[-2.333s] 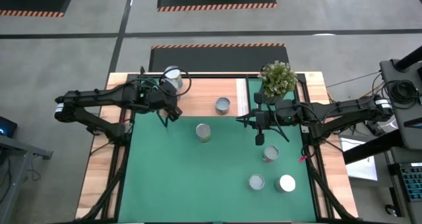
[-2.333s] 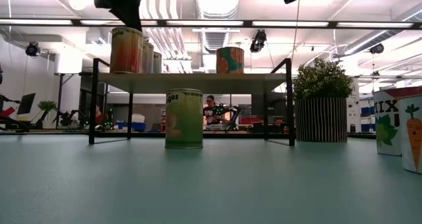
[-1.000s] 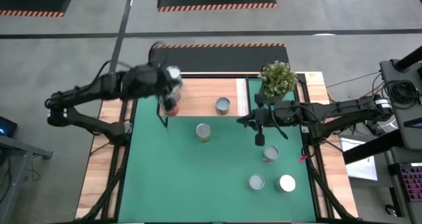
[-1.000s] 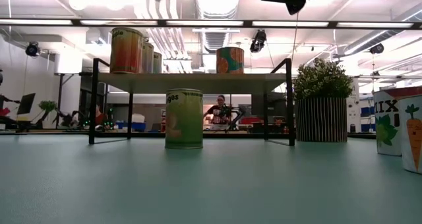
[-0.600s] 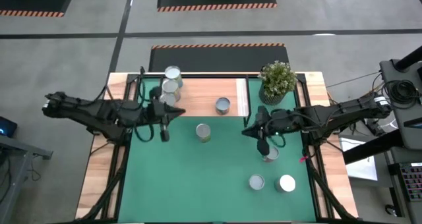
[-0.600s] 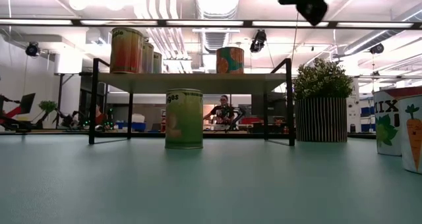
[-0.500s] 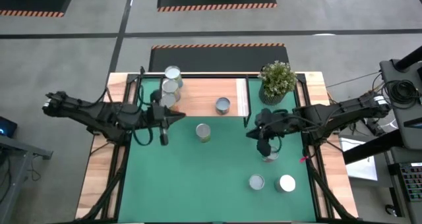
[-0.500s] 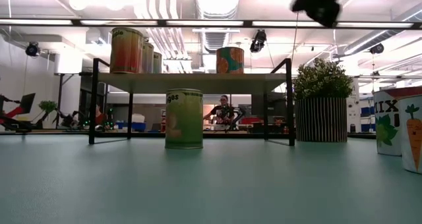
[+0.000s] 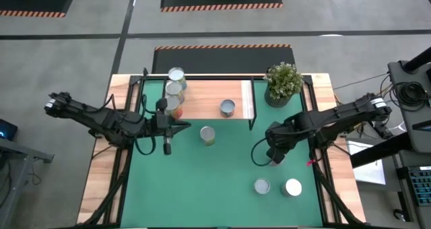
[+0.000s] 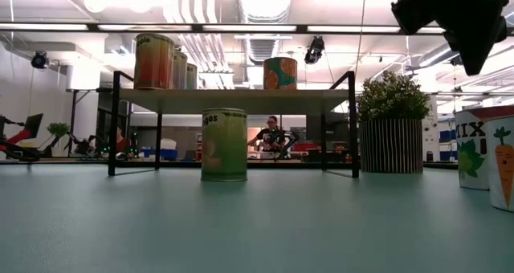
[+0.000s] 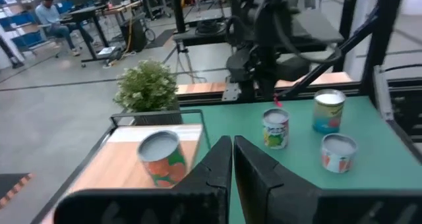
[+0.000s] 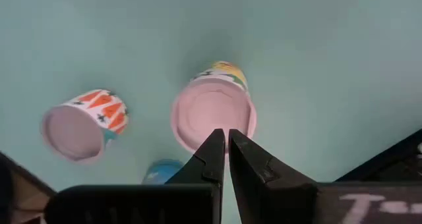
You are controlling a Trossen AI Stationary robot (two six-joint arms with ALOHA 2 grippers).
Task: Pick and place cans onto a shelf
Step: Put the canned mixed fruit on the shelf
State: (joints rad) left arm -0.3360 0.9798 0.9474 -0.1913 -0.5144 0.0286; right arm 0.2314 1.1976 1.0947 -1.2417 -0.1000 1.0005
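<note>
The shelf (image 9: 209,100) carries three cans (image 9: 174,89) in a row at its left end and one can (image 9: 227,108) toward its right. A green-labelled can (image 9: 207,135) stands on the mat in front of it. My left gripper (image 9: 183,125) is shut and empty, near level, pointing toward the table's right, just in front of the shelf's left end. My right gripper (image 9: 273,152) is shut, points down and hovers above a can (image 12: 213,115) on the mat at the right. Two more cans (image 9: 261,186) (image 9: 293,187) stand nearer the front edge.
A potted plant (image 9: 283,81) stands at the far right beside the shelf. The green mat (image 9: 202,188) is bare at its left and middle front. In the low view the shelf's black legs (image 10: 113,124) flank the green can (image 10: 224,144). A person sits in the room behind.
My left gripper has drawn back from above the shelf's left cans toward the near edge, risen, and tipped to near level. My right gripper has moved toward the near edge, come lower, and turned from level to pointing down above the can. Both stayed shut.
</note>
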